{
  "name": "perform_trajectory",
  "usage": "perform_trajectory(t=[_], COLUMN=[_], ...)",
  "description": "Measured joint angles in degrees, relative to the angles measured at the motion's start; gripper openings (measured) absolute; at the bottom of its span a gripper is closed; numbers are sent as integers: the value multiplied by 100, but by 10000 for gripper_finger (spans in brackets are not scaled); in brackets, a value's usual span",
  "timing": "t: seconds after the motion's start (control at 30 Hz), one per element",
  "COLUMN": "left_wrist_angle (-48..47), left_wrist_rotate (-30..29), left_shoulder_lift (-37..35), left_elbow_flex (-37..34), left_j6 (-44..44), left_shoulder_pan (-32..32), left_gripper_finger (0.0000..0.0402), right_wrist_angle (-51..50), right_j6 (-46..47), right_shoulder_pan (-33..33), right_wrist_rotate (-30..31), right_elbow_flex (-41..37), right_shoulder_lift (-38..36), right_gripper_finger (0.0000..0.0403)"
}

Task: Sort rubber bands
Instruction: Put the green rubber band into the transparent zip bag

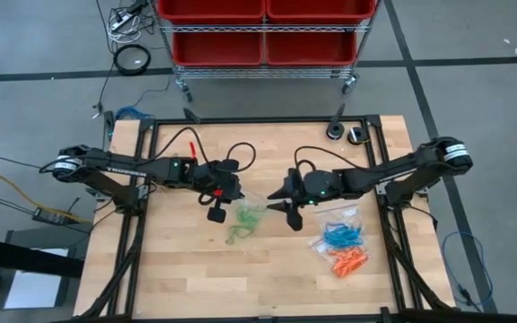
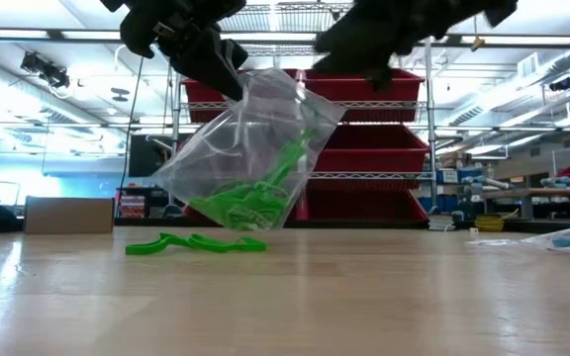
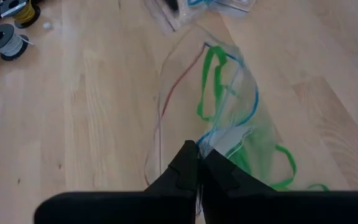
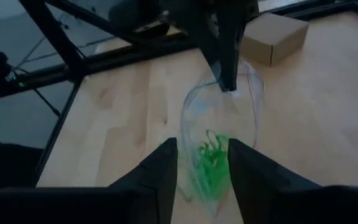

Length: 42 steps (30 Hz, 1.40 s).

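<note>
My left gripper [image 3: 197, 163] hangs over the middle of the pale wooden table [image 1: 187, 278], its two dark fingers pinched together on the top edge of a clear plastic zip bag [image 2: 250, 148], which dangles from them above the tabletop. In the low view the bag sags to one side with a bunch of bright green rubber bands [image 2: 250, 203] heaped in its lower end, and a few more green loops [image 2: 196, 243] lie loose on the wood just beneath it. From above, these green bands [image 1: 247, 218] sit near the table's centre, between my two grippers. My right gripper [image 4: 202, 163] is just to the right of the bag, its jaws standing apart with a clear gap between them and nothing in them; through its wrist camera I see the mouth of the bag and the green bands [image 4: 209, 163] showing in that gap, with my left gripper's fingers [image 4: 225, 56] clamped on the bag's rim beyond. Farther right on the table lie two more clear bags, one holding blue rubber bands [image 1: 341, 235] and, nearer the front edge, one holding orange rubber bands [image 1: 350, 262], both well apart from the grippers. A small brown cardboard box [image 4: 273, 37] rests on the table beyond the bag.
</note>
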Motion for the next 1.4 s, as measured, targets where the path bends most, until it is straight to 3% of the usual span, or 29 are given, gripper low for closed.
perform_trajectory(t=[0.17, 0.3, 0.5, 0.67, 0.8, 1.03, 1.4], left_wrist_angle=[-1, 27, 75, 11, -60, -157, -481], left_wrist_rotate=[2, 0, -1, -562, -627, 160, 1281], left_shoulder_lift=[0, 0, 0, -2, -8, -188, -630], left_elbow_flex=[-1, -2, -2, -2, -2, -7, -7], left_j6=[-15, -13, -11, 61, 332, 524, 834], left_shoulder_pan=[0, 0, 0, 0, 116, 705, 1622], left_gripper_finger=[10, 10, 10, 10, 10, 10, 10], right_wrist_angle=[-629, -698, 372, 1975, 2194, 2498, 2541], right_j6=[-29, 75, -117, -138, -17, -22, -722], right_shoulder_pan=[369, 779, 1037, 705, 424, 136, 74], right_wrist_rotate=[278, 359, 345, -296, -561, -750, -753], right_elbow_flex=[0, 0, 0, 0, -2, -4, 12], right_shoulder_lift=[-427, -220, 1034, 2218, 2844, 3356, 3465], right_gripper_finger=[130, 130, 129, 128, 128, 128, 128])
